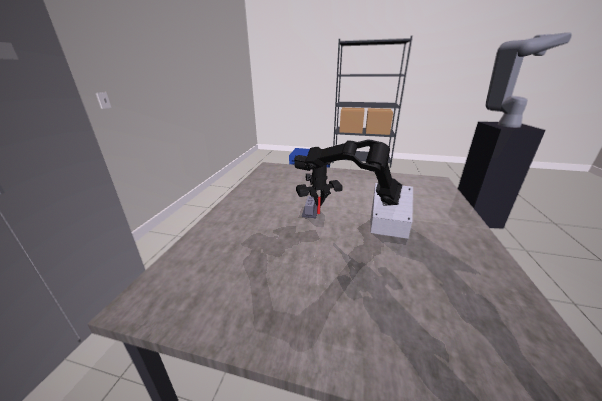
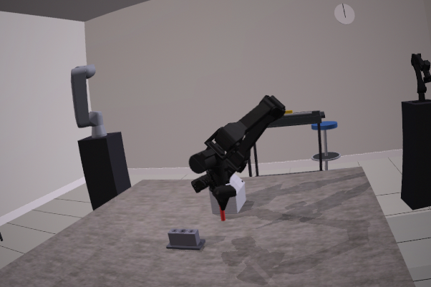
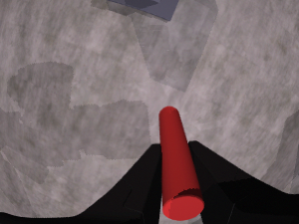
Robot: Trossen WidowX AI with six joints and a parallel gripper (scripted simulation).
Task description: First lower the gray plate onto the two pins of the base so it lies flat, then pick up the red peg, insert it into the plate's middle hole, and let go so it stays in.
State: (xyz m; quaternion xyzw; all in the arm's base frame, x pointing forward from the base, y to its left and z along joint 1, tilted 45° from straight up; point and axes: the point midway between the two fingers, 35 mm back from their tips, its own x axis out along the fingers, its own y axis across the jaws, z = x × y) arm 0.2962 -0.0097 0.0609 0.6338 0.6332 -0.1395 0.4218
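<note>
The red peg (image 1: 319, 206) (image 2: 223, 215) (image 3: 178, 165) is upright in my gripper (image 1: 320, 198) (image 2: 223, 209) (image 3: 173, 150), which is shut on it. The peg's lower end is above the table, off to one side of the base. The gray plate (image 1: 309, 207) (image 2: 183, 238) sits on the base (image 2: 184, 247) and looks level, with three holes along its top. The middle hole looks empty in the exterior view. Whether pins fill the outer holes is too small to tell. Only a dark edge of the base (image 3: 166, 14) shows at the top of the wrist view.
The arm stands on a white mounting box (image 1: 392, 226) (image 2: 229, 207) on the table (image 1: 210, 289) (image 2: 118, 214). Beyond the table are a blue box (image 1: 295, 155), a shelf rack with two cartons, and another arm on a black pedestal (image 1: 500, 169) (image 2: 104, 167).
</note>
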